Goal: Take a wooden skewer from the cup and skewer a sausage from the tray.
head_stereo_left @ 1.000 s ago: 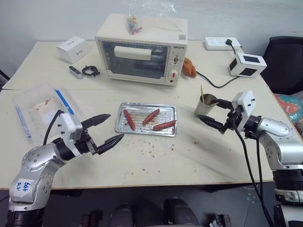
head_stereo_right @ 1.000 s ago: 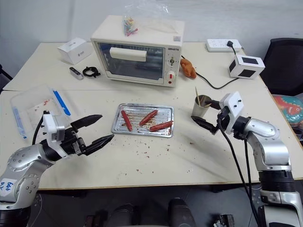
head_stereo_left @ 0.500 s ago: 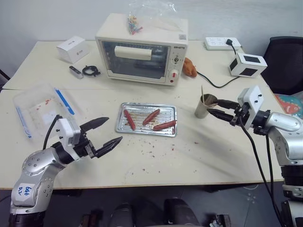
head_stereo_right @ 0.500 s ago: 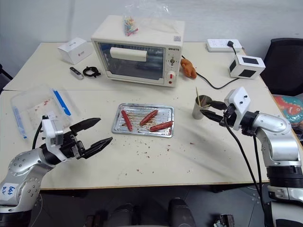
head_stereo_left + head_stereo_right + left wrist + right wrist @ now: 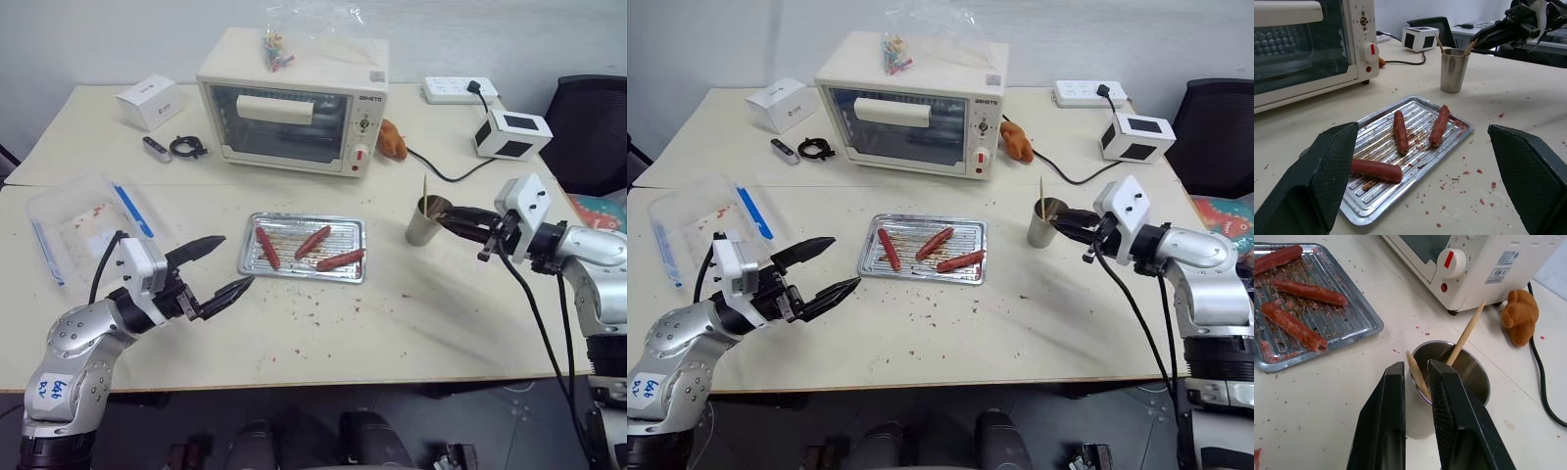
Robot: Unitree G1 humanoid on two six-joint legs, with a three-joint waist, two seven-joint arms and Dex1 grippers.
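At right, over the cup (image 5: 1452, 369), my right gripper (image 5: 1415, 374) is closing around one wooden skewer (image 5: 1417, 373), tip still inside. Three sausages (image 5: 313, 241) lie untouched in the tray (image 5: 253, 262), centre. Left gripper (image 5: 217, 266) hovers spread wide, near left. Lifting and skewering remain.

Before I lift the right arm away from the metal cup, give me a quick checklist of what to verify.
1. Right gripper closing around a thin pale wooden skewer: ok, the black fingers flank it closely; actual pinch cannot tell.
2. Second skewer out of the grip: ok, it leans on the far rim.
3. Dull silver metal cup upright on the table: ok.
4. Three red-brown sausages lying in the shiny rectangular tray: ok.
5. Left gripper open, short of the tray: ok.
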